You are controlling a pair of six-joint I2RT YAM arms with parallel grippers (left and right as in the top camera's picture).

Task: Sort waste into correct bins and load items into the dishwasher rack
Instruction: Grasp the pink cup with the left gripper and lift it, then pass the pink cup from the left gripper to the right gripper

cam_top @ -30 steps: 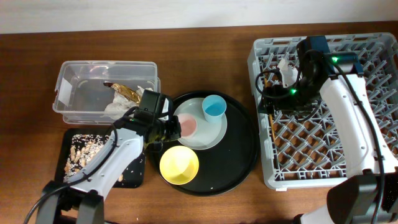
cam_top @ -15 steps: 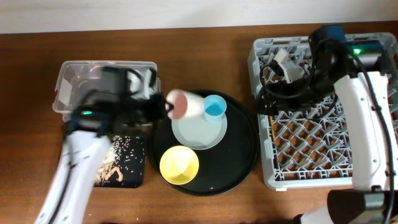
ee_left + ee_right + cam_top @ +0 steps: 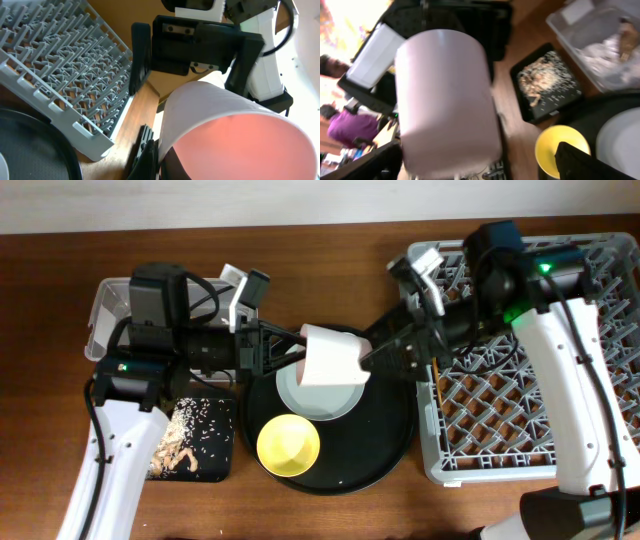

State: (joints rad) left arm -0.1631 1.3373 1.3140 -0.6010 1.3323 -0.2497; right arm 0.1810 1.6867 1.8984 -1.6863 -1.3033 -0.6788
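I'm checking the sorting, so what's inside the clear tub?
White napkins and a brown peel lie in the tub; from overhead, the left arm covers much of it.

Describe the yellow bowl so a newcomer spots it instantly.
Find the large round black tray between the clear tub and the grey rack. The yellow bowl sits at its front left, beside the pale plate. It is the only bright yellow thing there.

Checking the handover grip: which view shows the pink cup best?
Overhead: the pink cup shows nearly whole, held by the left gripper facing the open right gripper. The left wrist view crops it close up; the right wrist view shows its blurred outside.
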